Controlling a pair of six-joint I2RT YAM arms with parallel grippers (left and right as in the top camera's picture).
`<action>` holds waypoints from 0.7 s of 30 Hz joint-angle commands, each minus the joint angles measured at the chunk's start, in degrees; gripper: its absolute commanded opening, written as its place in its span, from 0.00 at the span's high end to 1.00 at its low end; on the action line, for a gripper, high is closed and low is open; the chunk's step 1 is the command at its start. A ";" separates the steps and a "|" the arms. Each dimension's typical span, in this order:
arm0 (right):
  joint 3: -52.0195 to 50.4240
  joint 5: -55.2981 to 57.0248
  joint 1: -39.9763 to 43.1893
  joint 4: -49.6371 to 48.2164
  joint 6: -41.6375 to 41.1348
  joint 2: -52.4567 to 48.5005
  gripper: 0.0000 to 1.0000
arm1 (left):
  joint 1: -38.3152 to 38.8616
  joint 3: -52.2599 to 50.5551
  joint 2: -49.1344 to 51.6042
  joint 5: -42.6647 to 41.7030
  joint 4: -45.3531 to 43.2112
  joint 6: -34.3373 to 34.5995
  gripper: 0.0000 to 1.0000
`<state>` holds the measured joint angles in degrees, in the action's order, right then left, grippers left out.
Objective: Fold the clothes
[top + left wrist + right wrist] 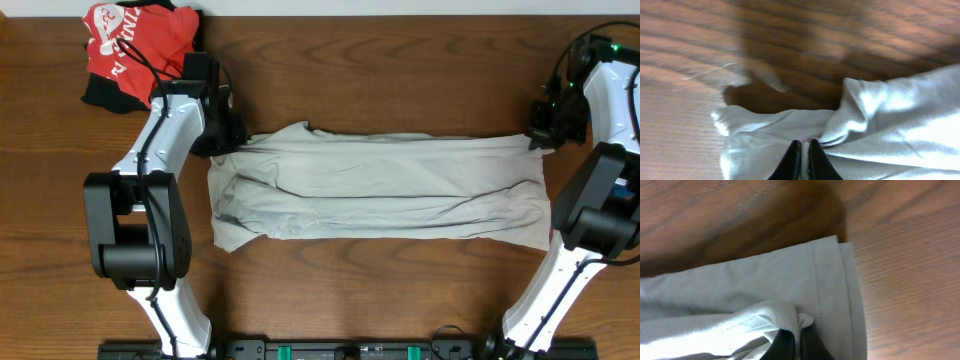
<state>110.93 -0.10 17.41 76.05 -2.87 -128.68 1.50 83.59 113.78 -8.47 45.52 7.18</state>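
A pale grey garment [380, 185] lies stretched across the table, folded lengthwise. My left gripper [226, 140] is shut on the garment's far left corner; in the left wrist view the black fingertips [804, 147] pinch a fold of grey cloth [880, 125]. My right gripper [540, 138] is shut on the far right corner; in the right wrist view its fingertips [799, 332] pinch a bunched fold of the cloth [765, 280] near the hemmed edge.
A red and black garment [130, 50] lies crumpled at the far left corner of the wooden table [380, 300]. Both arm bases stand at the near edge.
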 commanded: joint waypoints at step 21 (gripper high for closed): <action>0.07 7.85 0.20 2.73 -3.96 1.95 0.65 | -4.96 0.28 -1.46 6.56 3.96 -1.14 0.84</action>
<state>110.93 6.11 17.41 78.37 -5.96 -128.68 -3.31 83.59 113.78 -2.70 49.10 6.57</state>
